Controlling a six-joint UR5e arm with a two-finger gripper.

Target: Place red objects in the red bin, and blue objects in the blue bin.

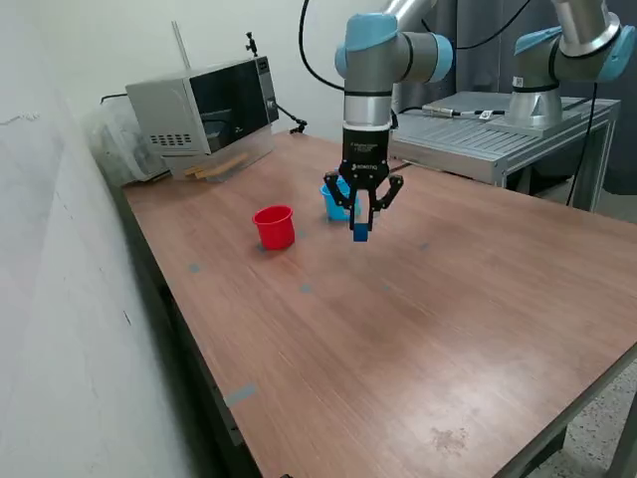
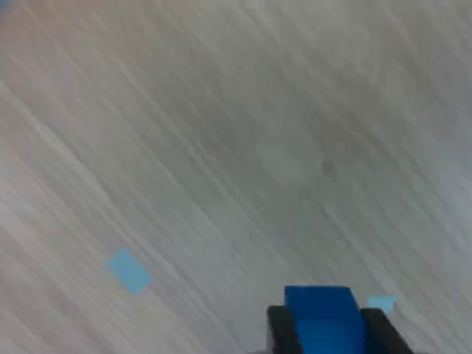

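Blue bin (image 1: 333, 202) half hidden behind the gripper (image 1: 360, 231) — wrist view blurred.

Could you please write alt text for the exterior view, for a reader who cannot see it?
A robot arm's gripper holds a small dark blue cube above a wooden table, just in front of a light blue cup. A red cup stands to the exterior view's left, and a microwave sits at the far edge.

wall: plain white (image 1: 60, 249); counter: brown wood-grain (image 1: 418, 339) | microwave: grey, at far corner (image 1: 204, 110) | metal bench: behind (image 1: 498, 134) | floor: speckled (image 1: 597, 438)
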